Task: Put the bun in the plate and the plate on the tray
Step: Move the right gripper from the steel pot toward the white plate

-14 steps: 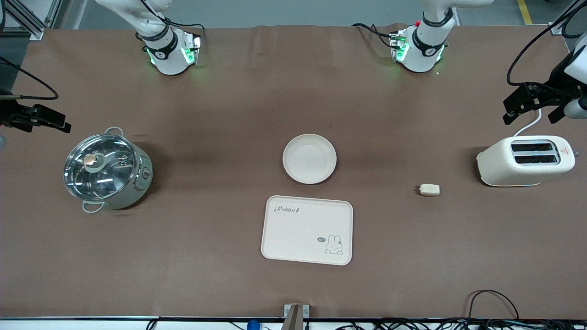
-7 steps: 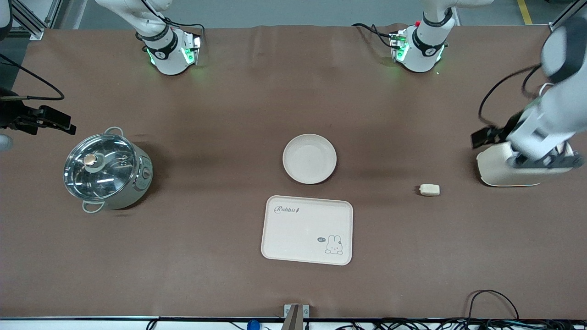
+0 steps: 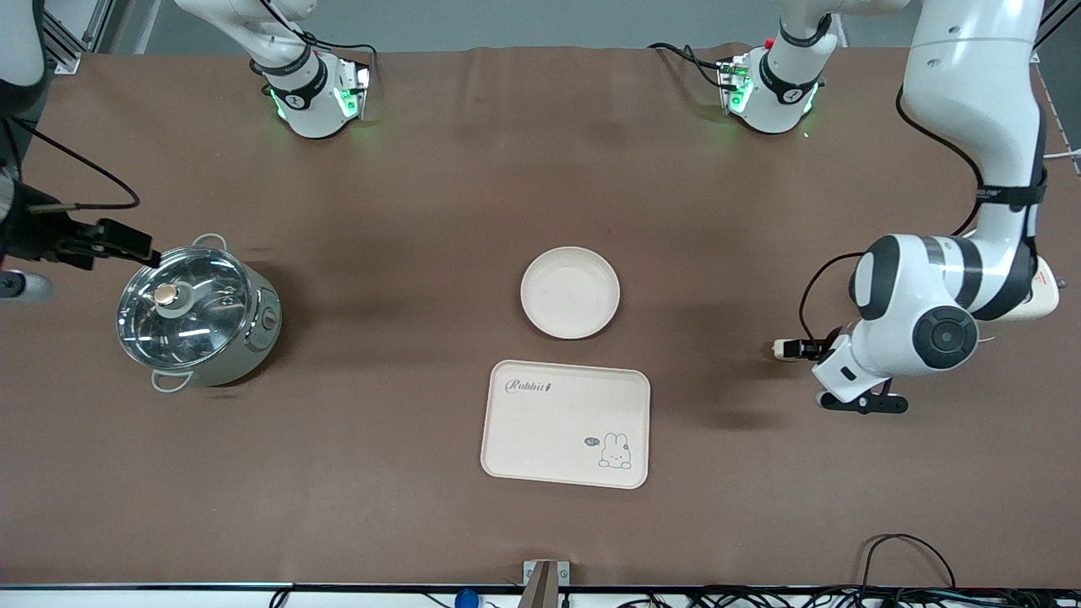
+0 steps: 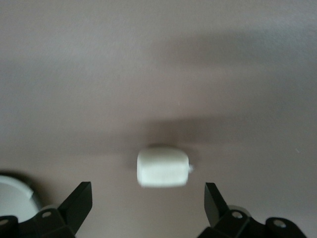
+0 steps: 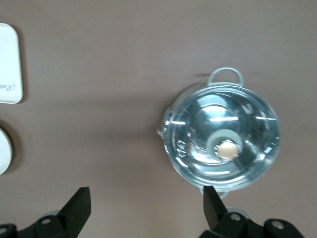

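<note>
Left arm has swung in from the table end over the toaster [image 3: 1045, 295]; left gripper [image 4: 148, 201] now over the bun [image 4: 162, 167], jaws spread, bun on the table between plate [image 3: 570, 292] and toaster; tray [image 3: 565, 424] bare; right gripper [image 5: 147, 203] spread, drifting toward the pot [image 3: 196, 314]; pick looks imminent.

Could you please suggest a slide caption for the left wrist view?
Left end effector, fingers open, poised above the small cream-white rounded block bun lying on the brown table mat.
</note>
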You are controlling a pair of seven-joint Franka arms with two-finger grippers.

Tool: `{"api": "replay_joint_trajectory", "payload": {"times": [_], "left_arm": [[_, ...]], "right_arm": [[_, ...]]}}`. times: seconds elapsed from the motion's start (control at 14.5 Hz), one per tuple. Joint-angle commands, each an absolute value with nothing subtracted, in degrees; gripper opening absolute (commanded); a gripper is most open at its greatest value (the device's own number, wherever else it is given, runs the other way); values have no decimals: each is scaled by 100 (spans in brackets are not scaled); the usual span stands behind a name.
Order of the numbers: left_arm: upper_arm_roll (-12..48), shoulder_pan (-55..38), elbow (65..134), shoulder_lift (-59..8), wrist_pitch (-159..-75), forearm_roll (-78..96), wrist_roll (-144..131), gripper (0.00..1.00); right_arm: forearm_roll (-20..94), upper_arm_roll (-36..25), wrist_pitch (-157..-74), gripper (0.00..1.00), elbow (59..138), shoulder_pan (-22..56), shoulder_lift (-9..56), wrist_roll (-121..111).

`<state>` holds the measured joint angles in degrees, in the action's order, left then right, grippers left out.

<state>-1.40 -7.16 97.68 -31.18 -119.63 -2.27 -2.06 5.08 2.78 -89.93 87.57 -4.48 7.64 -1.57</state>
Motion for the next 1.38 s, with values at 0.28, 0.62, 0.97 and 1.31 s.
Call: {"api": "replay_joint_trajectory", "payload": {"times": [0.28,0.62,0.97,1.31], "left_arm": [[-106,-659,10590,-3199,-13262,114,-79,100],[-88,-633,10828,-3217,-13561,141,-62,81],[0,-633,10863,-3217,-13561,369,-61,34],[245,-642,10688,-2980,-13247,360,-158,17]], "right_arm": [[1810,272,-10905,100,10369,349,1019,392],[2924,272,-12985,100,11485,1684,1362,984],[3050,272,-14622,100,11549,2934,2169,2108],[3050,264,-15608,100,11453,3681,2820,2715]]}}
